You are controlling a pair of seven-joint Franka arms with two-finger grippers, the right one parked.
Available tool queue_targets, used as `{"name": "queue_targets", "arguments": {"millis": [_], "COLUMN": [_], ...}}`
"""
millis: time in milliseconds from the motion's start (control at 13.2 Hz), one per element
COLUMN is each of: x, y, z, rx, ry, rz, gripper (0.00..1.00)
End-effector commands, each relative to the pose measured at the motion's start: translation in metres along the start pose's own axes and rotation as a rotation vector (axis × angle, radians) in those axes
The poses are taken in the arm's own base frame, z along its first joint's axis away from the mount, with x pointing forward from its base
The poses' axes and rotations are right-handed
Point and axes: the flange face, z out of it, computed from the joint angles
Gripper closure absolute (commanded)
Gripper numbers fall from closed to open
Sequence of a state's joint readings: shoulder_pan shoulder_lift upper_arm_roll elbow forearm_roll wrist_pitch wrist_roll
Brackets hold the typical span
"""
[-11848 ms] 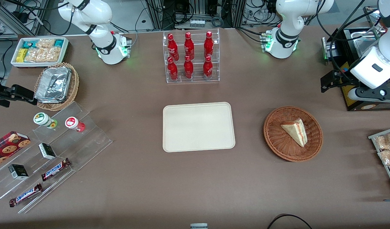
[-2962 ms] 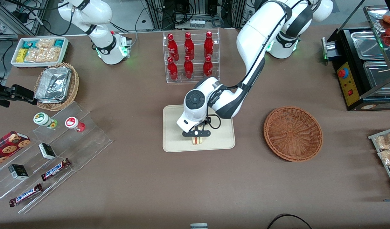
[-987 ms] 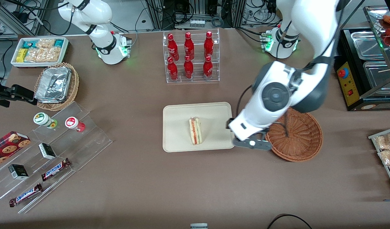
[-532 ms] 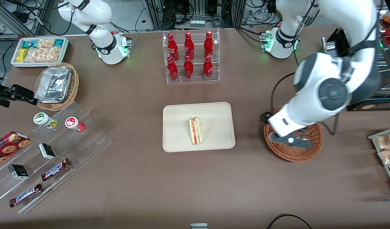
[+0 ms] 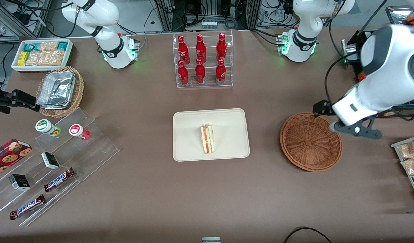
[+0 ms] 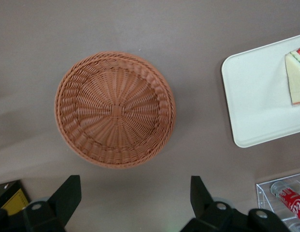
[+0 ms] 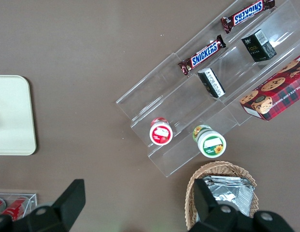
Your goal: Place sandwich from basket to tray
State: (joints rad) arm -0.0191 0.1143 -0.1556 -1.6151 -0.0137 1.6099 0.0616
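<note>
Front and wrist views of the table. The sandwich point(image 5: 207, 138) stands on its edge on the tray point(image 5: 190, 148), filling layers facing up, in the half of the tray nearer the front camera. The basket point(image 5: 310, 141) sits on the table apart from the tray, toward the working arm's end, and holds nothing. The gripper point(image 5: 355, 130) hangs in the air at the basket's rim on the side away from the tray, well clear of the sandwich. In the wrist view its fingers point(image 6: 66, 195) are spread wide with nothing between them, the basket point(image 6: 115, 109) and a corner of the tray point(image 6: 256, 101) with the sandwich point(image 6: 296, 78) below. A rack of red bottles point(image 5: 201, 60) stands farther from the front camera than the tray.
</note>
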Motion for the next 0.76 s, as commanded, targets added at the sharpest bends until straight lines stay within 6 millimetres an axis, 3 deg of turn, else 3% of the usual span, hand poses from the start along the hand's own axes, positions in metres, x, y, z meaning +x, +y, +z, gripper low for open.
{"name": "queue_targets", "arguments": {"millis": [0,380,684], "x": [-0.033,-0.064,-0.076], "y": [-0.003,-0.030,-0.049], "z": [-0.019,-0.058,-0.081], "rx": [0.015,0.018,0.014], "ry": [-0.012,0.000,0.018], "rz": [-0.003,-0.064,-0.101], "gripper": [0.00,0.00,0.00]}}
